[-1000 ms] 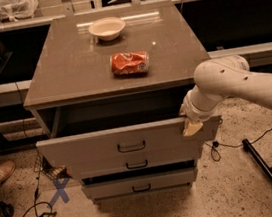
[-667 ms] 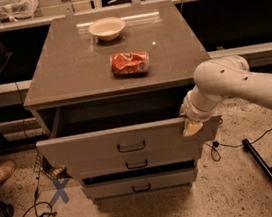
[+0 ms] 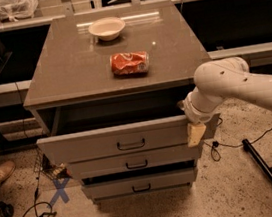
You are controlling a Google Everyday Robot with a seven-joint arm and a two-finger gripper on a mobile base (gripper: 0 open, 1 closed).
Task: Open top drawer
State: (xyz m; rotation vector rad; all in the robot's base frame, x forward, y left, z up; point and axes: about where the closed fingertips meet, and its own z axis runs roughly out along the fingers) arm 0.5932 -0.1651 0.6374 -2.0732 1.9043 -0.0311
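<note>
- Grey, flat-topped cabinet (image 3: 111,73) served as the landmark, with three drawers stacked in its front.
- White arm (image 3: 243,83) reached in from beside the cabinet and bent down to the cabinet's front at the top drawer's level.
- The top drawer (image 3: 91,147) sat directly under the cabinet's top. It was partly drawn out, and a dark gap showed behind its front panel.
  - It looked like a stiff, deep box, probably of moderate weight, that would slide only straight out of the cabinet.
  - Its long axis ran across the cabinet's front, and its face pointed away from the cabinet, toward the camera.
- Two shorter drawers (image 3: 133,162) lay below it in the cabinet, only the bottom one stepped out slightly.
- The gripper (image 3: 196,133) was at the end of the top drawer's front nearer the arm, against the panel's edge. It was fully open and gripped nothing.
- A pale bowl (image 3: 107,27) rested near the back of the cabinet's top, and a crushed red can (image 3: 129,63) lay nearer the front. Both would likely stay undisturbed.
- The small dark bar handle (image 3: 131,145) sat at the centre of the top drawer's front. That seemed the evenest place to hold, since a pull at one end could skew the drawer on its runners.
</note>
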